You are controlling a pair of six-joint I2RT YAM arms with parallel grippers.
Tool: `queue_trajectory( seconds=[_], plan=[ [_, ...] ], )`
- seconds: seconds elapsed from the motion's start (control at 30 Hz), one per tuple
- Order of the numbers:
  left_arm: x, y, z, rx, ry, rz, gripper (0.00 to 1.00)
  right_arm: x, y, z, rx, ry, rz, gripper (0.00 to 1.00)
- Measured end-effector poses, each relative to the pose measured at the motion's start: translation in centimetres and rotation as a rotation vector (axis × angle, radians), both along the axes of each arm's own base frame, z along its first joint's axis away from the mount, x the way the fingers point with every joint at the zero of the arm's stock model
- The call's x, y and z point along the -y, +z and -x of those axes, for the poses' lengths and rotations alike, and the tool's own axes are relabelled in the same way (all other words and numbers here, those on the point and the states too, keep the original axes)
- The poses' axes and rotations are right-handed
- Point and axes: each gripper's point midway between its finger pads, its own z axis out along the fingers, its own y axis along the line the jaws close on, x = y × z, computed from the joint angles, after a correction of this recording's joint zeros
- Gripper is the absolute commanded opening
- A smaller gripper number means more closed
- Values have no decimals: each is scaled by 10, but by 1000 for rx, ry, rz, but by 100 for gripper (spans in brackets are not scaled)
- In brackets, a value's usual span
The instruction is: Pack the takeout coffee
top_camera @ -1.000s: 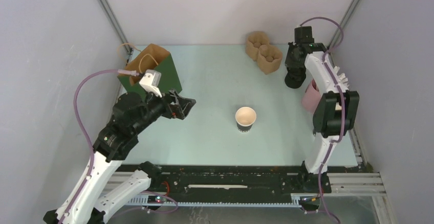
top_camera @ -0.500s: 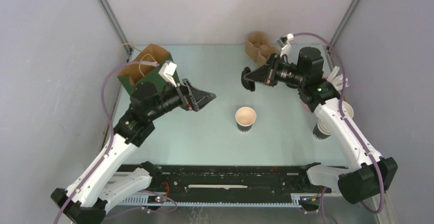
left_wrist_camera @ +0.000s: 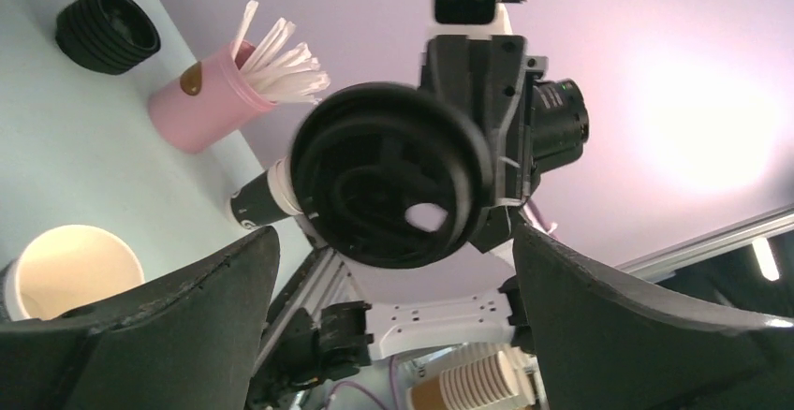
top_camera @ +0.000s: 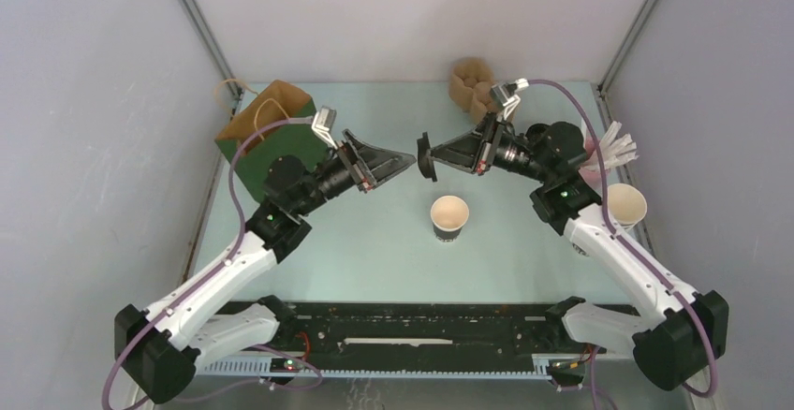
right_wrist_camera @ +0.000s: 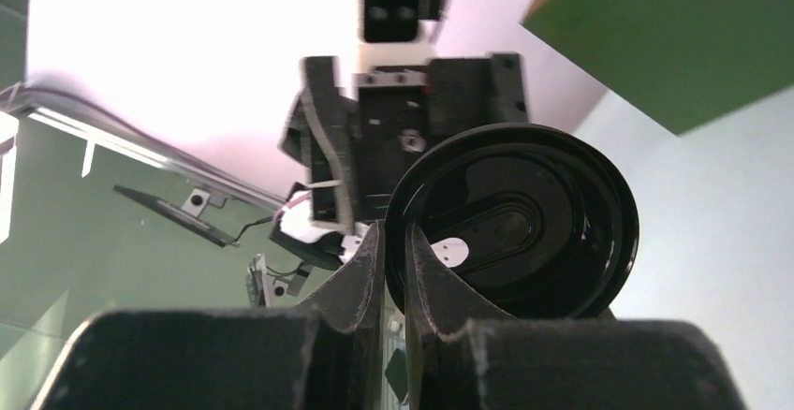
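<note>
Standing upright in the middle of the worktop: a small paper cup, dark and white outside, mouth open to the top. Not touched by either gripper.

Up in the air, a little toward the far edge from the cup: a round black lid, turned on its edge. Pinched at the rim by the right gripper, fingers pressed close with only the thin rim between them.

Facing the lid from the left side: the left gripper, fingers spread wide, just beside the lid with a small gap seen from above.

Cup down below both grippers, nearer the near edge.

At the far left corner, a green paper bag. By the right edge, a pink cup of white straws and a stack of paper cups. Near the pink cup, a pile of black lids. At the far edge, a brown cup holder.
</note>
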Motion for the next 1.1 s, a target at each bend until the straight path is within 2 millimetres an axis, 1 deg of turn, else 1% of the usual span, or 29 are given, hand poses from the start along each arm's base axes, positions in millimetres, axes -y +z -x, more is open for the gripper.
queue_trajectory(
  seconds=[0.13,0.23,0.37,0.5,0.6,0.9,1.03,1.1],
  plan=[
    [-2,-3,1,-59,0,66,100,5,28,12,71,-1,-77,15],
    [0,-2,-1,-92,-9,102,100,4,38,17,91,11,-112,15],
    [4,10,-1,-98,-34,168,100,2,38,20,86,25,-126,15],
    [4,25,3,-87,-65,228,100,-1,37,22,84,35,-130,15],
    [3,31,6,-82,-78,254,99,-4,37,23,86,42,-134,15],
    [8,24,5,-119,-86,245,100,-7,35,22,79,39,-135,15],
    [10,17,3,-139,-81,222,94,-7,34,21,79,37,-135,14],
    [10,15,3,-146,-81,216,93,-7,34,21,78,37,-135,14]
  ],
)
